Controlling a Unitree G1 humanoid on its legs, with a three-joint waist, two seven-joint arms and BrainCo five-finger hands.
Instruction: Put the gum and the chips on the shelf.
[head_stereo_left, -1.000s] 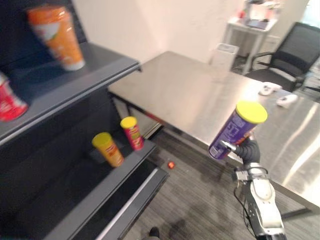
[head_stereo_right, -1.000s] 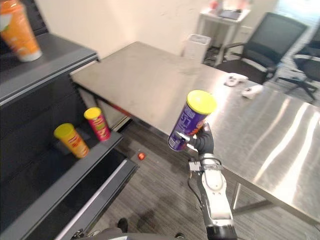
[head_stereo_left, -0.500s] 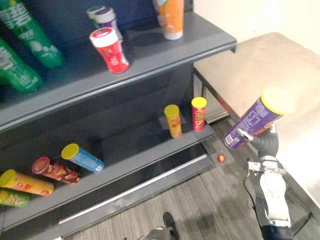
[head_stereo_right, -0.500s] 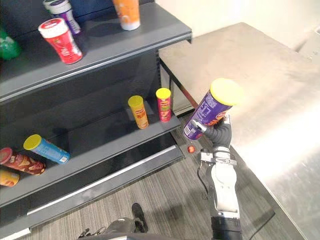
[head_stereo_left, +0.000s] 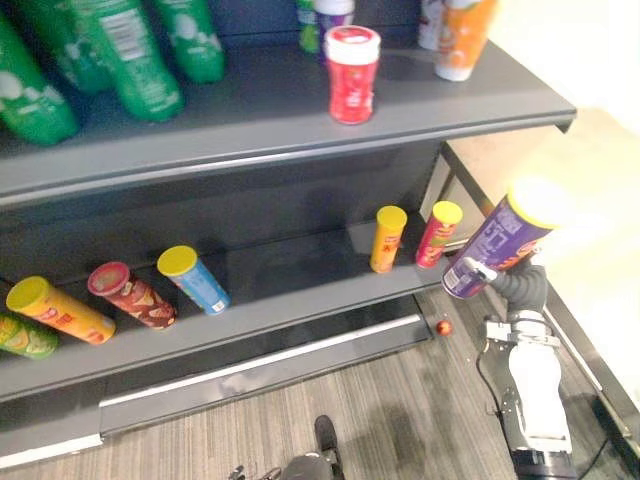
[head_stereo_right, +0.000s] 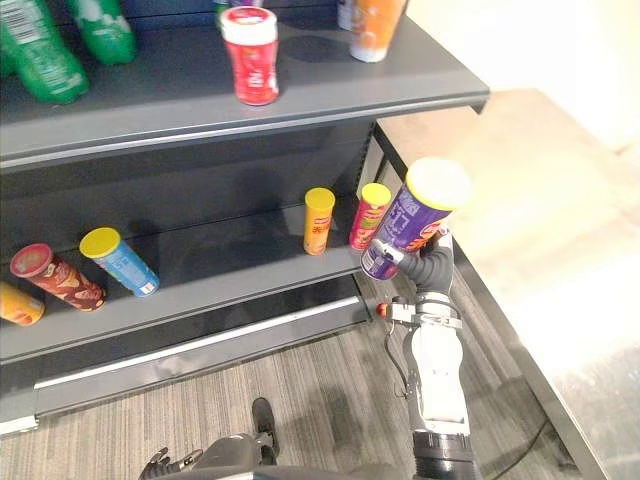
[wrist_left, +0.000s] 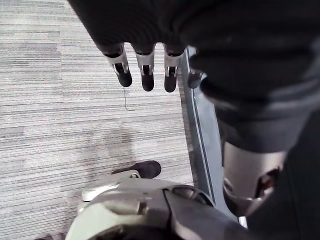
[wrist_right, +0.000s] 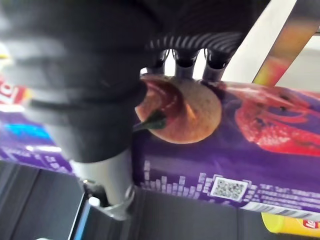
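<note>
The camera has been swung from the table (head_stereo_right: 520, 180) toward the shelving, so the lower shelf (head_stereo_right: 230, 262) is now faced. The purple chips can (head_stereo_right: 410, 222) is kept clasped, tilted, in the right hand (head_stereo_right: 434, 270), in the air near two upright cans (head_stereo_right: 318, 222) at the shelf's end. The left hand (wrist_left: 145, 70) is hung slack-fingered over the floor. Placement is judged the next step.

Dark ribbed robot hand (head_stereo_right: 432, 268), silver-grey arm (head_stereo_right: 438, 385)
</note>
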